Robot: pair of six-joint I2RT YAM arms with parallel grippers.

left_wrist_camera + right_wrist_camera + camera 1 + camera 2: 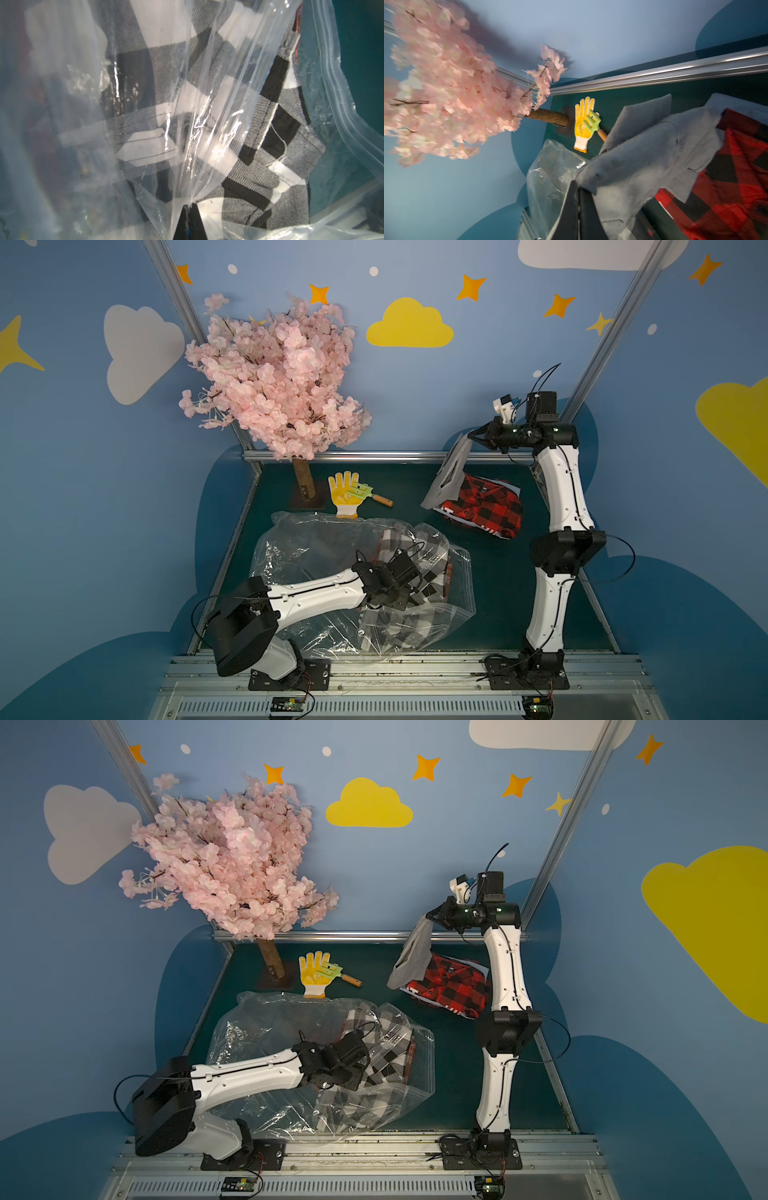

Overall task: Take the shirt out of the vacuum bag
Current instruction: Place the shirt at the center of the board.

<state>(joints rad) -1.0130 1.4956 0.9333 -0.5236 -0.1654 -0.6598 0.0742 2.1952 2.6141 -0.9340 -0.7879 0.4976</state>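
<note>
Taking the green table [498, 593] as a clock face with 12 at the back rail, the vacuum bag [316, 556] sprawls from the centre down to 7 o'clock, crinkled and puffed up. Its zip-seal edge [467, 572] faces 3 o'clock. A black-and-white check shirt [415, 626] lies inside the bag, at the end nearest the zip edge.

The left gripper [190, 209] sits low over that end. In the left wrist view its 2 jaw tips are clenched together on a fold of the clear plastic, with the check fabric just behind the film. In both top views the tips themselves are hidden under the wrist.

Over at 2 o'clock the right gripper [473, 435] is lifted high above the back rail, pinched tight on an edge of a grey shirt [446, 477]. The shirt hangs down from it, clear of the bag. Its lower edge drapes over a red plaid shirt [486, 506] lying flat on the table beneath; whether the 2 touch I cannot tell.

At 11 o'clock lies a yellow glove [343, 493] with a small green rake [363, 491] across it. Just beside it, toward 10 o'clock, stands a pink blossom tree [274, 377]
</note>
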